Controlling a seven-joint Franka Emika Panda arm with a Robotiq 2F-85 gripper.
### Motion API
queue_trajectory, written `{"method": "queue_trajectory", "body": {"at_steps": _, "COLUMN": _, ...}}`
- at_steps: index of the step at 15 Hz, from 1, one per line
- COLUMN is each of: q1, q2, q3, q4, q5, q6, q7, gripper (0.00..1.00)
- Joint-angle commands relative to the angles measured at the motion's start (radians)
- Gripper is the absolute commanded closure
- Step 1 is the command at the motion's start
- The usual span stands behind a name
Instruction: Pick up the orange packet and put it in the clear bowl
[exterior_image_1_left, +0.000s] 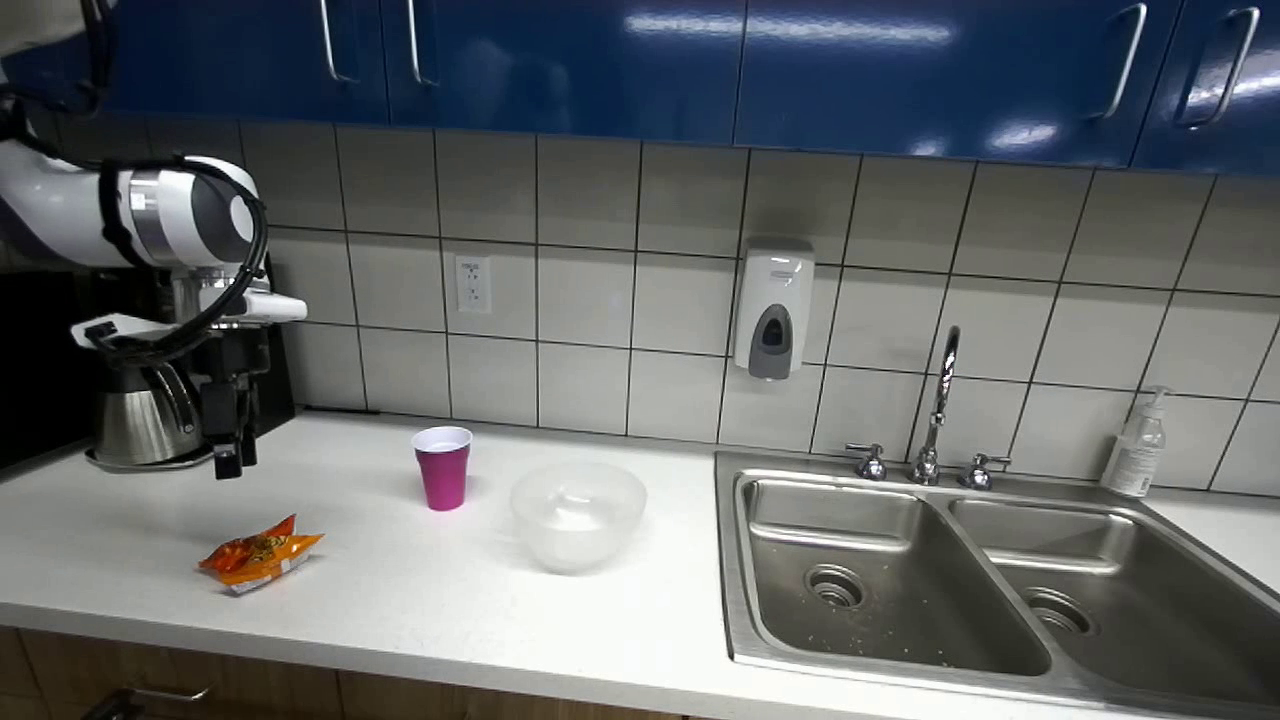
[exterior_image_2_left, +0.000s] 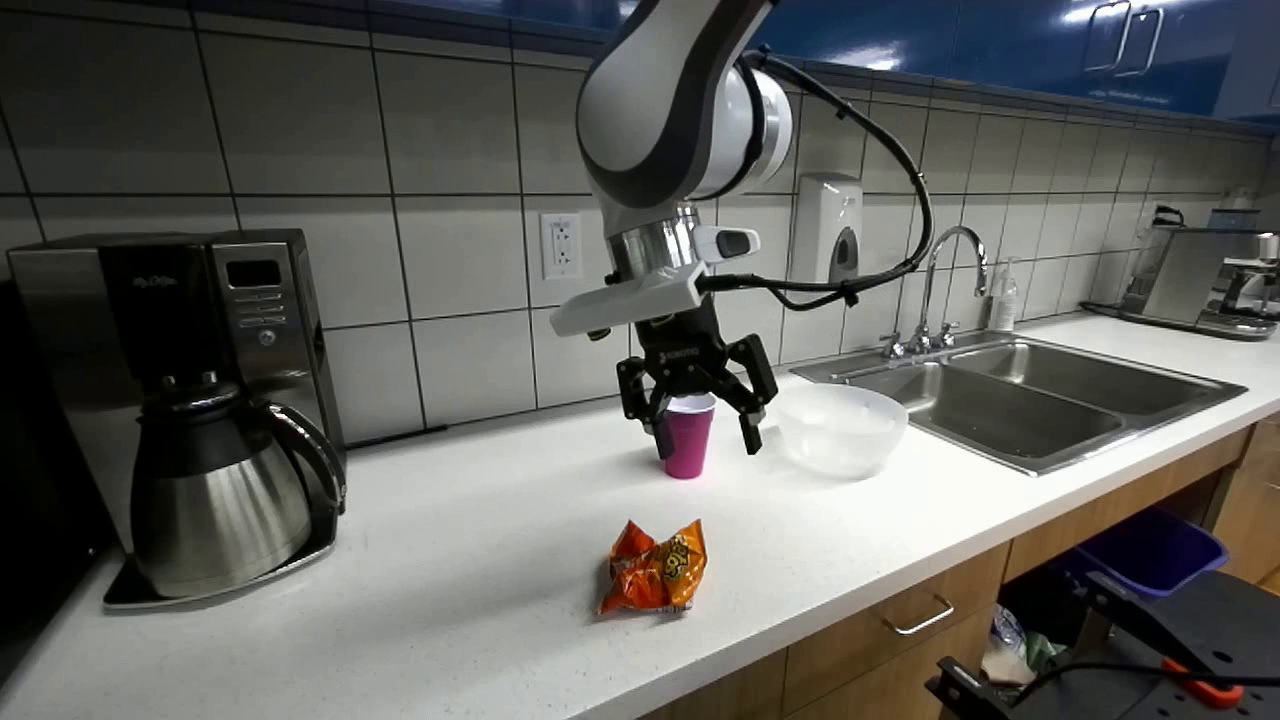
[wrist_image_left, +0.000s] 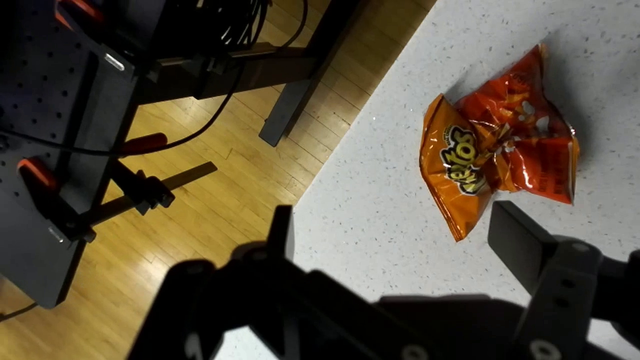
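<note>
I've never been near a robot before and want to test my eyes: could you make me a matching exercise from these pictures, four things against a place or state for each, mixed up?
Things
1. Small crinkled orange snack packet
2. Round translucent whitish bowl
3. Black jointed robot fingers
4. White-and-grey oblong dispenser

Places or states
A. Between the tapered purple cup and the double steel sink
B. Fixed to the pale tiled wall
C. On the white countertop, outside the bowl
D. Spread apart, gripping nothing

Right pairs: 1-C, 2-A, 3-D, 4-B.
</note>
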Motion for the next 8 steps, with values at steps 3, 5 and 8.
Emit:
{"method": "queue_trajectory", "body": {"at_steps": 3, "q1": 0.058, "q2": 0.094, "q3": -0.053, "q4": 0.092, "q5": -0.008, "q6": -0.082, "q7": 0.061, "gripper": 0.00}}
{"method": "queue_trajectory", "body": {"at_steps": 5, "q1": 0.072, "q2": 0.113, "q3": -0.066, "q4": 0.105, "q5": -0.013, "q6": -0.091, "q7": 0.077, "gripper": 0.00}}
{"method": "queue_trajectory", "body": {"at_steps": 8, "q1": 0.094, "q2": 0.129, "q3": -0.082, "q4": 0.120, "q5": -0.036, "q6": -0.076, "q7": 0.103, "gripper": 0.00}}
